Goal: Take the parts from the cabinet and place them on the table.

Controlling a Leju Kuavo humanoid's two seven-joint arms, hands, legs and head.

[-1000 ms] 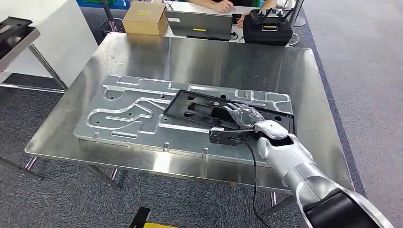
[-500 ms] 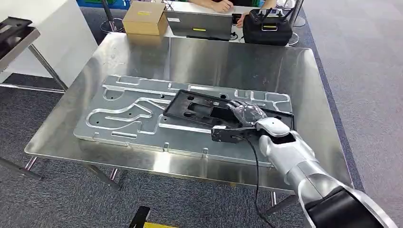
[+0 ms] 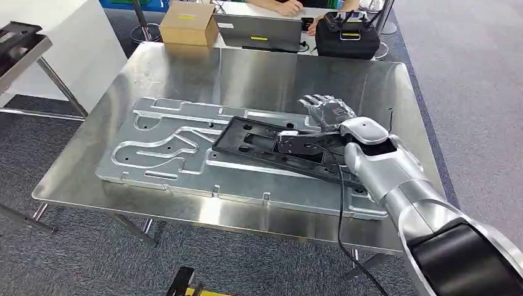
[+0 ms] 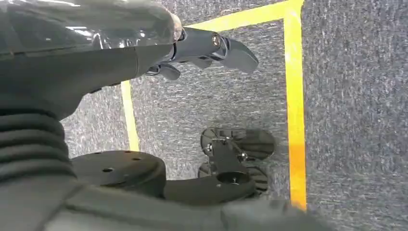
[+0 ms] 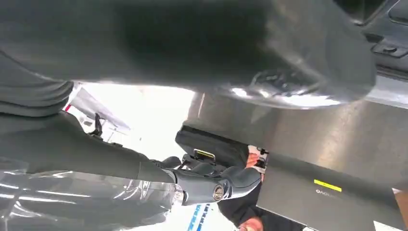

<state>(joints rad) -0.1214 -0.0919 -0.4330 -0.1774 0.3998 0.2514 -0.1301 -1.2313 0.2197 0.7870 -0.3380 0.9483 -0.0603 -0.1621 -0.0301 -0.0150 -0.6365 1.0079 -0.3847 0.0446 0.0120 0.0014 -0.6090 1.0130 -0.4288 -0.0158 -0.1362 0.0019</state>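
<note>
A flat black frame-like part [image 3: 265, 143] lies at a slant on a large machined aluminium plate [image 3: 166, 148] on the steel table [image 3: 277, 74]. My right hand [image 3: 327, 111] hovers just beyond the part's far right end, fingers spread, holding nothing; its forearm crosses over the part's right end and hides it. In the right wrist view the same hand [image 5: 192, 185] is raised with its fingers extended and nothing between them. My left hand [image 4: 192, 48] hangs over the grey carpet, fingers loosely extended and holding nothing.
Beyond the table's far edge stand a cardboard box [image 3: 188, 23], a grey laptop [image 3: 259, 31] and a black case [image 3: 347, 37], with a person's hands [image 3: 287, 7] behind them. A white cabinet [image 3: 74, 43] and a dark rack [image 3: 18, 43] stand at the left.
My right hand has lifted off the black part and moved toward the table's far side, fingers now spread. The part stays on the aluminium plate.
</note>
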